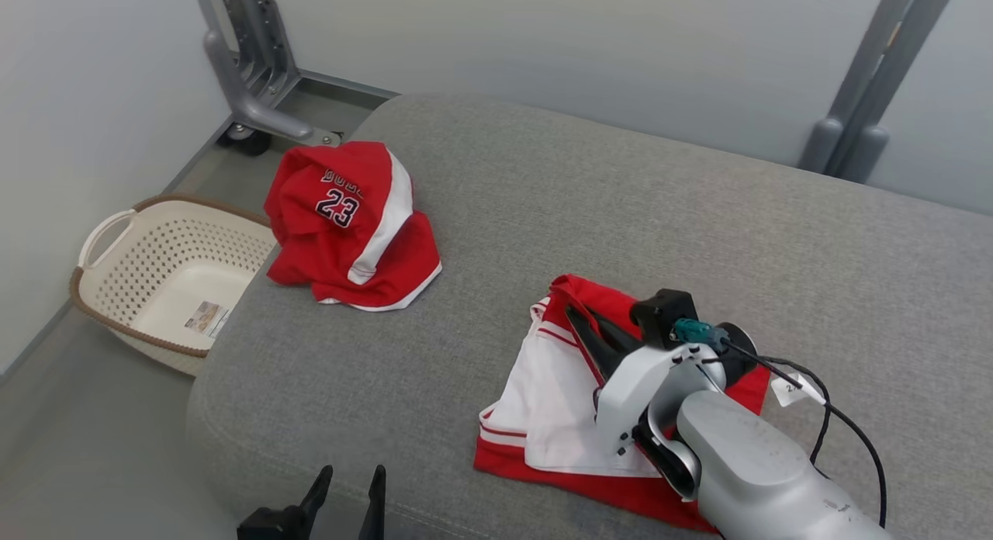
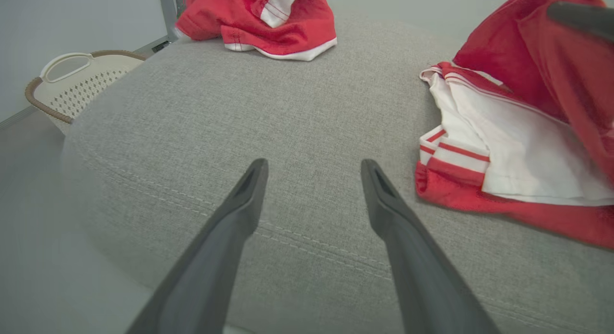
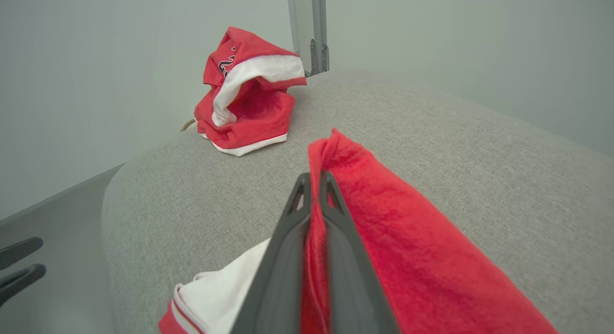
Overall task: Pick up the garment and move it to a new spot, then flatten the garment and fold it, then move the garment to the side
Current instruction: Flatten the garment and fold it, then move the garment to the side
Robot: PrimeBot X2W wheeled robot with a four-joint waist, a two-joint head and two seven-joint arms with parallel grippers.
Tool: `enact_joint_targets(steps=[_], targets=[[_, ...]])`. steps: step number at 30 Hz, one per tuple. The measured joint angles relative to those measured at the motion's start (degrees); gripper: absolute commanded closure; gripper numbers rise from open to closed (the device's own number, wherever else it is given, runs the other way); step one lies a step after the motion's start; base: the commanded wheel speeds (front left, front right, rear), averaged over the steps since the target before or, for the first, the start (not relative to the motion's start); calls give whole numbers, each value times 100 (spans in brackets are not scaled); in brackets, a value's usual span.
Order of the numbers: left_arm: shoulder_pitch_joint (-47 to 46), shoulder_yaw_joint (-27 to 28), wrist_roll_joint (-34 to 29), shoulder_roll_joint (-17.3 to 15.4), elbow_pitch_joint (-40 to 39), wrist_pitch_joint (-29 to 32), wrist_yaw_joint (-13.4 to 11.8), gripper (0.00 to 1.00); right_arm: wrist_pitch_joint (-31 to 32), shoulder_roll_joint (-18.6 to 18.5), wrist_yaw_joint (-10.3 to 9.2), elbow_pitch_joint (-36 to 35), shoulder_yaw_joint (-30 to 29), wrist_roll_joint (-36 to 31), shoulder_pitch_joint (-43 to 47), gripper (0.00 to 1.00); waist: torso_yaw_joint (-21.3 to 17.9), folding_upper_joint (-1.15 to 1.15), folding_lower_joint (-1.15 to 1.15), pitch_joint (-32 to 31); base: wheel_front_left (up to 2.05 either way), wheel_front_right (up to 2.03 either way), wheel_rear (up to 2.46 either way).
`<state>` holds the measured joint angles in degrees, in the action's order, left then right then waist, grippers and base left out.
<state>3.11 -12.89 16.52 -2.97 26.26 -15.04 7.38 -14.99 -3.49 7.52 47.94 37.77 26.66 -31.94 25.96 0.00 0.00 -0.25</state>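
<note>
- Grey cushion [image 1: 621, 199] is the work surface, and every place below is given against it.
- Garment [image 1: 543, 408], red and white, lies on the cushion's near part, right of its middle. It is partly folded, with a white panel on top of red and a red hem along the near side.
- Right gripper [image 3: 314, 178] has its fingers pressed together on a red fold of the garment, cloth pinched between them. The fold is lifted off the cushion and drapes down beside the fingers.
- Pale right arm [image 1: 745, 462] reaches over the garment's right half. It carries a black cable [image 1: 845, 424] and a white tag [image 1: 793, 388].
- Left gripper [image 1: 351, 474] is at the cushion's near left edge, fingers spread wide with nothing between them. It is clear of the garment.
- Jersey [image 1: 349, 222], red with the number 23, is a crumpled heap at the cushion's far left corner, well apart from the garment.
- Cream basket [image 1: 101, 237] sits on the floor just beside the cushion's left edge, with a paper label on its bottom.
- Grey metal legs [image 1: 256, 67] stand behind the cushion's far left, by the wall.
</note>
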Motion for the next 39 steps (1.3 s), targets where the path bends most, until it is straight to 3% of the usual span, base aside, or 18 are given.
enact_joint_targets(steps=[3, 4, 5, 10, 14, 21, 32, 39], targets=[[1, 93, 0, 0, -77, 0, 0, 0, -4, 57, 0, 156, -19, -8, -226, 100, 218, 0, 0, 96, 0, 0, 0], [3, 110, 0, 0, -93, 0, 0, 0, -4, 63, 0, 202, -40, -2, -253, 29, 250, 0, 0, 134, 0, 0, 0], [5, 129, -1, 0, -105, 1, 0, 0, -4, 63, 0, 261, -66, 23, -271, 0, 277, 0, 0, 169, 0, 0, 0], [31, 169, -2, 2, -124, 1, 0, 0, -4, 59, 0, 296, -146, 98, -270, 0, 352, 0, 0, 251, 0, 0, 0], [40, 59, -9, 2, -63, 1, 0, 0, -5, 60, 0, -176, -307, 183, -106, 0, 305, 0, 0, 176, 0, 0, 0], [37, 40, -10, 8, -41, 0, 0, 0, -5, -169, 0, -879, -1268, 21, 449, 0, -7, 0, 0, 15, 0, 0, 0], [44, 120, -9, 9, -70, 0, 0, 0, -5, -458, 0, -740, -2007, -149, 1417, 0, -743, 0, 0, -124, 0, 0, 0], [44, 108, -31, 9, -67, 1, 0, 0, -5, -379, -1, -584, -2039, -110, 1648, 0, -872, 0, 0, -130, 0, 0, 0]])
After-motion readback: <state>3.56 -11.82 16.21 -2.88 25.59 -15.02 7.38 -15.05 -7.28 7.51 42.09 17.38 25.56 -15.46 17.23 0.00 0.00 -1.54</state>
